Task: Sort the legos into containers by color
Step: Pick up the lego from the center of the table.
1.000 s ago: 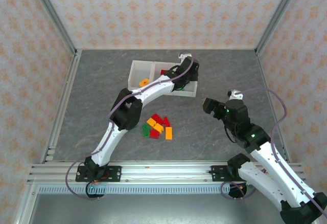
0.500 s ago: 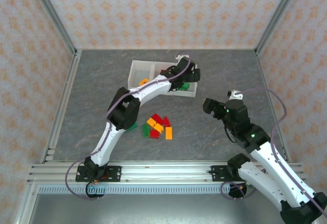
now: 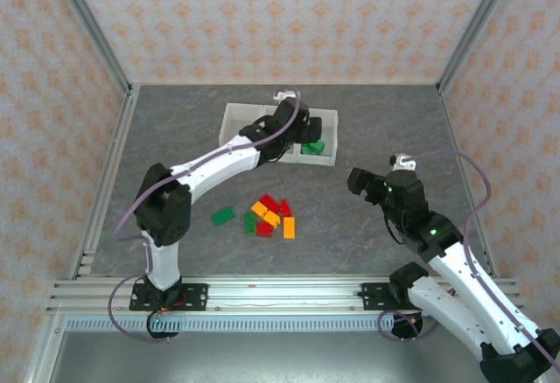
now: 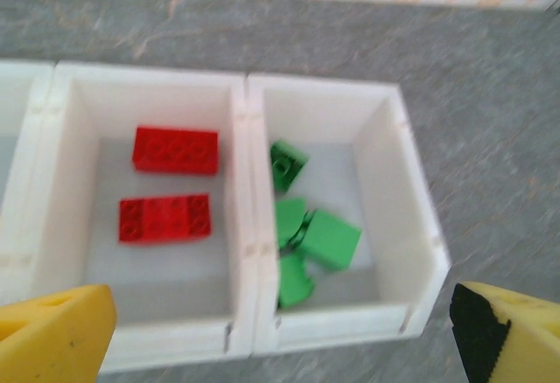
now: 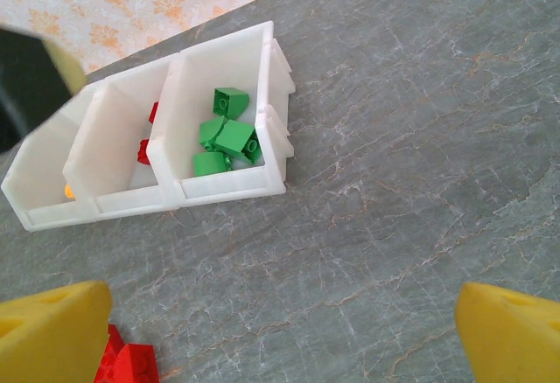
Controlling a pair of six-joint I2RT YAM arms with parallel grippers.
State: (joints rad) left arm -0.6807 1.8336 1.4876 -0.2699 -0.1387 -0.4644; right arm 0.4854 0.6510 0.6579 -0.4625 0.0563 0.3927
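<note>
The containers [image 3: 231,127] are three joined white bins at the back of the table. In the left wrist view the middle bin [image 4: 61,226] holds two red legos [image 4: 175,149]. The right bin [image 4: 398,217] holds several green legos [image 4: 328,239]. My left gripper [image 3: 308,131] hovers above the bins, open [image 4: 280,348], with nothing between its yellow fingertips [image 4: 52,335]. A loose pile of red, orange and green legos [image 3: 271,215] lies mid-table. My right gripper [image 3: 359,179] hangs open [image 5: 280,339] over bare table to the right of the pile, empty.
A lone green brick [image 3: 222,215] lies left of the pile. The right wrist view shows the bins [image 5: 227,186] from the front, an orange piece [image 5: 68,191] in the left one, and red bricks [image 5: 127,361] by its left fingertip. Patterned walls enclose the table.
My left gripper has opened and drawn back leftward from over the right bin. Its elbow swung left, uncovering the lone green brick. The right arm has not moved.
</note>
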